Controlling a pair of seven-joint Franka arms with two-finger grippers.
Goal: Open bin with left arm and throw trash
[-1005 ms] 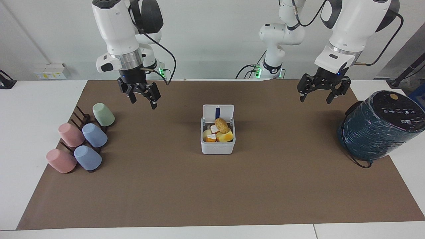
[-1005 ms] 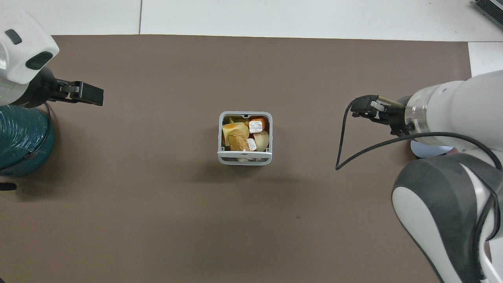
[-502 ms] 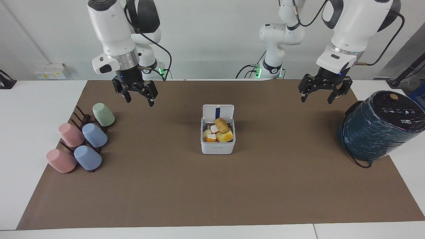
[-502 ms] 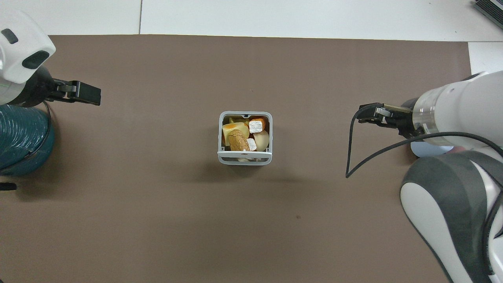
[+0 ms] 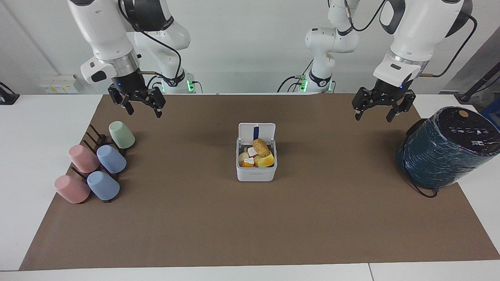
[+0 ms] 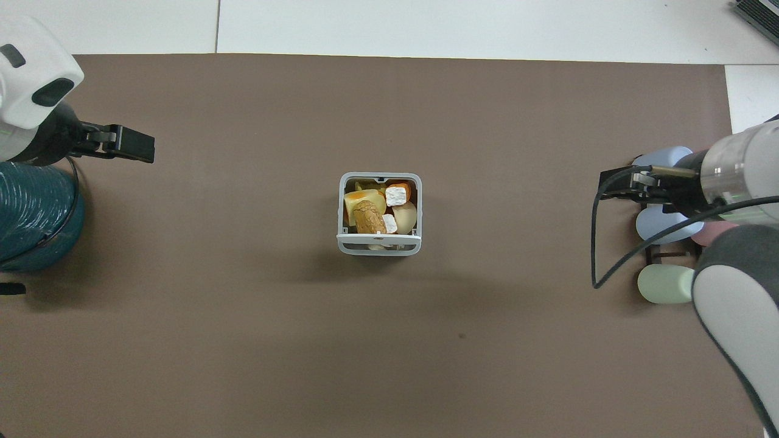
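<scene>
- The bin [image 5: 256,164] sits mid-tabletop on the brown mat [image 5: 250,218], its hinged lid [image 5: 256,132] standing upright on the edge nearer the robots.
- The trash lies inside the bin: a golden-brown oblong lump [image 5: 261,147] on top, a pale yellow wedge [image 5: 266,160] and an orange chunk with a white end [image 5: 247,162] beneath it. The pile nearly reaches the rim.
- Judging from this, the task looks all but complete; nothing loose lies on the mat.
- The bin looks like thin, smooth moulded plastic with rounded corners: probably light and stiff, so it could slide if pushed from the side. The lid's free edge seems the sensible place to take hold.
- The trash pieces look like matte toy food, likely light; the rounded lump might roll off the heap.
- The left end effector [image 5: 377,110] hangs in the air with its fingers apart, holding nothing, over the mat near the dark teal cylinder [image 5: 445,148], well apart from the bin.
- The right end effector [image 5: 142,107] is raised with fingers spread and empty, over the mat's edge close to the pastel cups [image 5: 97,164] on their dark rack [image 5: 95,136].
- The cups look smooth and tapered, lying on the rack's pegs.
</scene>
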